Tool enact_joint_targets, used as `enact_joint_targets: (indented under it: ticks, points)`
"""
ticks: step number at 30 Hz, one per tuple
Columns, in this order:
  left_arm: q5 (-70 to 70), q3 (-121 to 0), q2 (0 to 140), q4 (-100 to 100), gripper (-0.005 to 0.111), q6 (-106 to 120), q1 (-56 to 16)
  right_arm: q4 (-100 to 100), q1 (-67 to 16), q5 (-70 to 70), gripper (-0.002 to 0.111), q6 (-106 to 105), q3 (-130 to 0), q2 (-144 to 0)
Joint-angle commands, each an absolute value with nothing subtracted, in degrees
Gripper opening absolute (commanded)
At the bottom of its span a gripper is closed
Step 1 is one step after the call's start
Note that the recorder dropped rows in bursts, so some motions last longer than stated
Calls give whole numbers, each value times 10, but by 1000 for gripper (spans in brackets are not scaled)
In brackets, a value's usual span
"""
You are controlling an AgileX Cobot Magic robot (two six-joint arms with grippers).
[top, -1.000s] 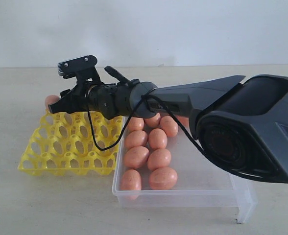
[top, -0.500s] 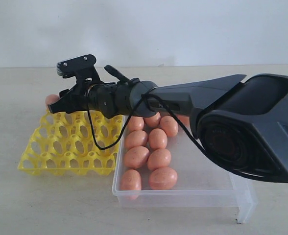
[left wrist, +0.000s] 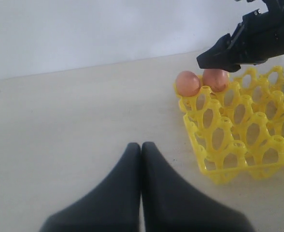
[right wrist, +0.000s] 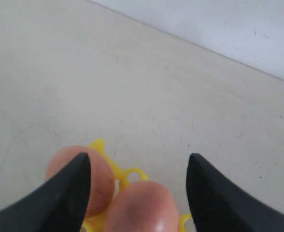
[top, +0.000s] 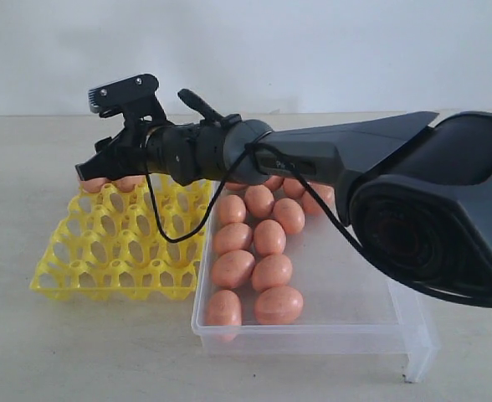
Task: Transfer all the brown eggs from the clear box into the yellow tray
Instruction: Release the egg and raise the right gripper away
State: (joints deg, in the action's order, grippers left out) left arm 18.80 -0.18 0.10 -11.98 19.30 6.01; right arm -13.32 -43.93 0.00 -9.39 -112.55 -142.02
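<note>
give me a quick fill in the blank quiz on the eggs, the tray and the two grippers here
1. The yellow tray holds ____ eggs.
2. The right gripper hangs above those eggs with its jaws ____.
3. The left gripper, over bare table, is ____.
4. The other eggs lie in the ____ box.

Missing words: two; open; shut; clear

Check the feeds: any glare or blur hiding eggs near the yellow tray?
Exterior view: even soft light, only faint sheen on the transparent plastic box, its orange-brown oval eggs readable. Left wrist view: the two eggs on the bright yellow openwork egg tray are sharp. Right wrist view: those eggs sit close under the open right hand, blurred.
</note>
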Motion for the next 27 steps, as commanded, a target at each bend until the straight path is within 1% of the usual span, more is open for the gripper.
enact_joint_targets:
  ticks: [1,3,6,7,13,20,27]
  points:
    - [180,0,0,-121,-4,186,62,-129,-439,47,54,-95,-1127,-1371]
    - [180,0,0,-121,-4,186,62,-129,-439,112,41,-95,-1127,-1351]
    - [180,0,0,-121,-4,186,62,-128,-439,199,6,-116,-1127,-1326]
    - [180,0,0,-121,-4,186,62,-128,-439,219,0,-128,-1127,-1321]
    - [180,0,0,-121,-4,186,62,-126,-439,304,0,-137,-1127,-1285]
    - [180,0,0,-121,-4,186,62,-93,-439,396,0,-141,-1127,-1194]
    - [180,0,0,-121,-4,186,62,-81,-439,550,0,-157,-1127,-1112]
